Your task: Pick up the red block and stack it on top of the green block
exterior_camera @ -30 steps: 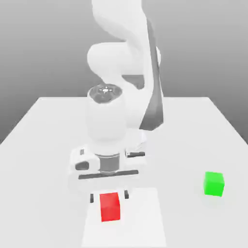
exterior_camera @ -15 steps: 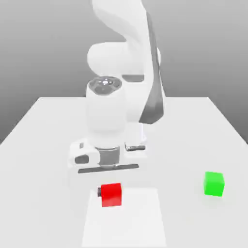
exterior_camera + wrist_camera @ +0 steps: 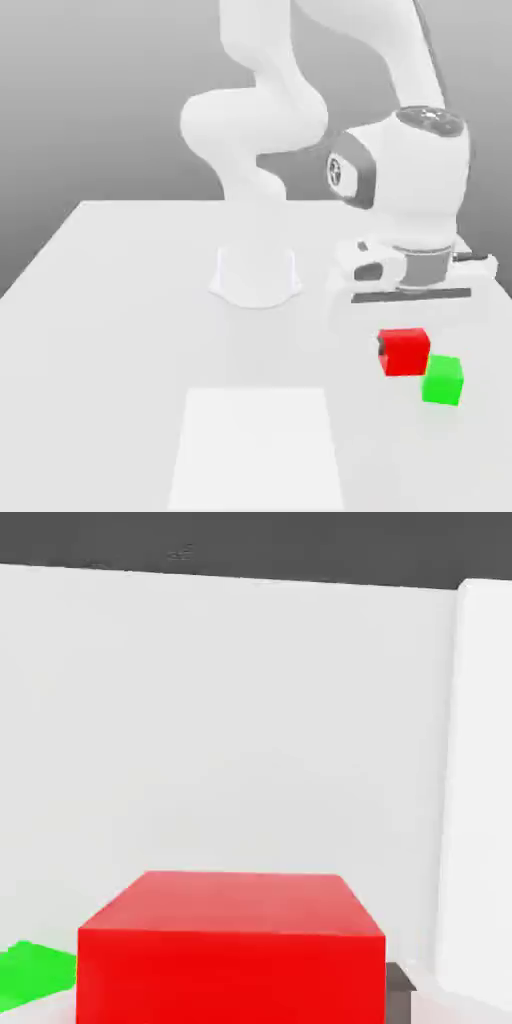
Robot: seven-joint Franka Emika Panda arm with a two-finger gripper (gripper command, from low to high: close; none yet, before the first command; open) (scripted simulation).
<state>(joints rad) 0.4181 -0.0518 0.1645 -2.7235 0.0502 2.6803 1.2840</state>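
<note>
Holding the red block [image 3: 405,353] in the gripper [image 3: 403,349], pinched between the fingers, one dark fingertip [image 3: 399,999] visible against its side in the hand view. Block looks level, near faces square to me; no tilt that I can make out. Hand above it points down, wrist upright. I take the block to be clear of the table [image 3: 90,400], though how high I cannot judge from here. Next outward, the green block [image 3: 442,380]: on the table, toward the exterior view's right, close by the red one. In that view the red cube sits up and to the left of it, their near corners just about meeting; I cannot tell whether they touch. Farther off, the pale square [image 3: 256,450] lies flat on the table, nothing on it, well apart from both cubes. Step in hand, by my reading: pick done, bringing red over green, stack not made. Next move wants enough height first, then a sideways shift until the red cube is centred over the green, faces roughly matched, then a slow straight descent and release on contact. My worry: going across too low would clip the green cube's upper edge and shove it away.
</note>
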